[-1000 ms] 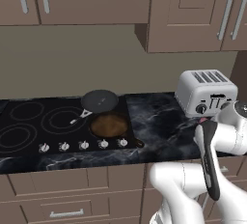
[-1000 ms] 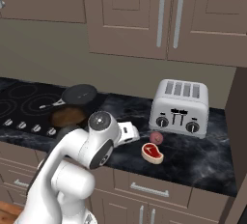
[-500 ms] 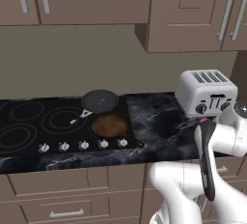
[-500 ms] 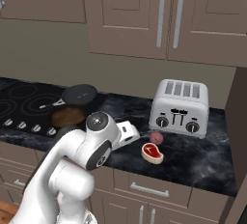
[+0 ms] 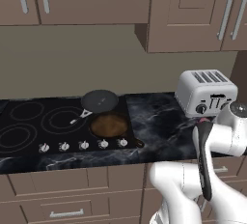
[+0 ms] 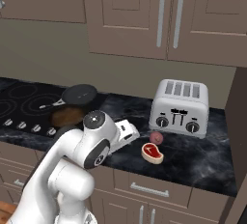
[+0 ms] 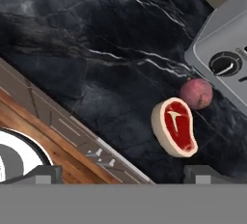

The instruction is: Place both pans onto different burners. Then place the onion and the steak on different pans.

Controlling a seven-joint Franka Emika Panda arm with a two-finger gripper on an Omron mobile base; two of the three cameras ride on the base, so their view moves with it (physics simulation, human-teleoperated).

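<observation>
pans both on cooktop burners, steak & onion left on counter, gripper fingers spread, empty.

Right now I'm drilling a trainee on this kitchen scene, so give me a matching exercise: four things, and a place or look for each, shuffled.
Things:
1. steak
2. onion
3. dark pan
4. brown pan

Descriptions:
A. pinkish ball just in front of the toaster
B. at the cooktop's back edge, silver handle
C. flat red slab, white rim
D. near the knobs

Pairs: 1-C, 2-A, 3-B, 4-D
</observation>
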